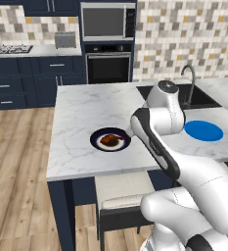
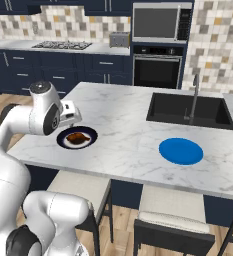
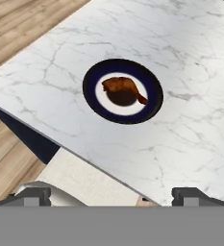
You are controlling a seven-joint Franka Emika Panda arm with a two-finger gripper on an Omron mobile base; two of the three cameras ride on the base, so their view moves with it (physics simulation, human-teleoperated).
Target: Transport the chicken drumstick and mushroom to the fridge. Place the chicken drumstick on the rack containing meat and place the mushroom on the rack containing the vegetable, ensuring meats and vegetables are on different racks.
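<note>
Chicken drumstick (image 3: pixel 123 89) — lying on dark plate (image 3: pixel 92 98), untouched | claw (image 3: pixel 111 194) — above plate, fully open, empty | mushroom and fridge unseen | progress: nothing moved; both placements remain

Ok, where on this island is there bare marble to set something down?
Bare marble lies between the dark plate and the blue disc, and behind the plate toward the sink. The plate, holding the drumstick, is taken; the claw hangs open near its front edge.

Brown drumstick (image 3: pixel 124 89); navy-rimmed white plate (image 3: pixel 92 94); blue disc (image 1: pixel 203 131).
</note>
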